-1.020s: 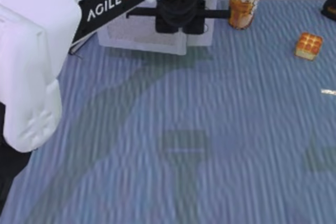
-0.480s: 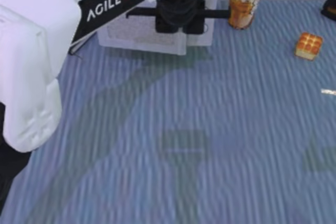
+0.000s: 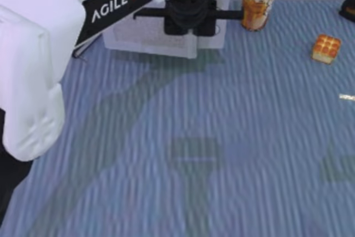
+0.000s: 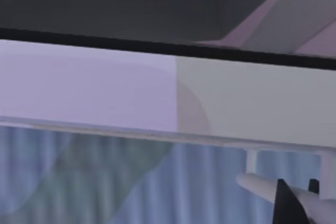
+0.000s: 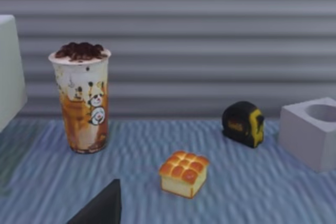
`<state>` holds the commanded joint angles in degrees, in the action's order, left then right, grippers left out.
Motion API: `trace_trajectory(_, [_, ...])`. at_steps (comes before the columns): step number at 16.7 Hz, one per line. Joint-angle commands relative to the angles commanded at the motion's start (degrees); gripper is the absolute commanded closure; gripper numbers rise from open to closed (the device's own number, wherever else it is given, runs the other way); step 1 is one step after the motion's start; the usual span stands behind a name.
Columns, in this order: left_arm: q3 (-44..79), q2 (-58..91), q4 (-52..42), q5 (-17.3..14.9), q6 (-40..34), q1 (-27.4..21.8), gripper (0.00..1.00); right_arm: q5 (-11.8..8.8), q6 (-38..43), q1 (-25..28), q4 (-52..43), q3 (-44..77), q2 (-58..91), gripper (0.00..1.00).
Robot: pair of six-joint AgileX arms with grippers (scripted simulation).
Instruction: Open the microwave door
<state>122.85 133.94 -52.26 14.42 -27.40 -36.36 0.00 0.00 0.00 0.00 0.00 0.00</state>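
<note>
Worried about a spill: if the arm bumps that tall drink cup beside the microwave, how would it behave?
The drink cup would probably tip easily: it stands tall on a narrower base. Its heaped topping looks uncovered, so it would likely scatter. It stands close beside the microwave, where the left gripper works.

Matt pale microwave [image 3: 166, 43], ribbed tabletop [image 3: 222, 137]
</note>
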Motion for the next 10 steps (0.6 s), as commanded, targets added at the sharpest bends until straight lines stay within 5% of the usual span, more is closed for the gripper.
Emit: trace_trajectory(10, [-6.56, -4.05, 3.46, -1.18, 3.55, 0.80, 1.00, 0.00, 0.00, 0.00, 0.00, 0.00, 0.00, 0.00])
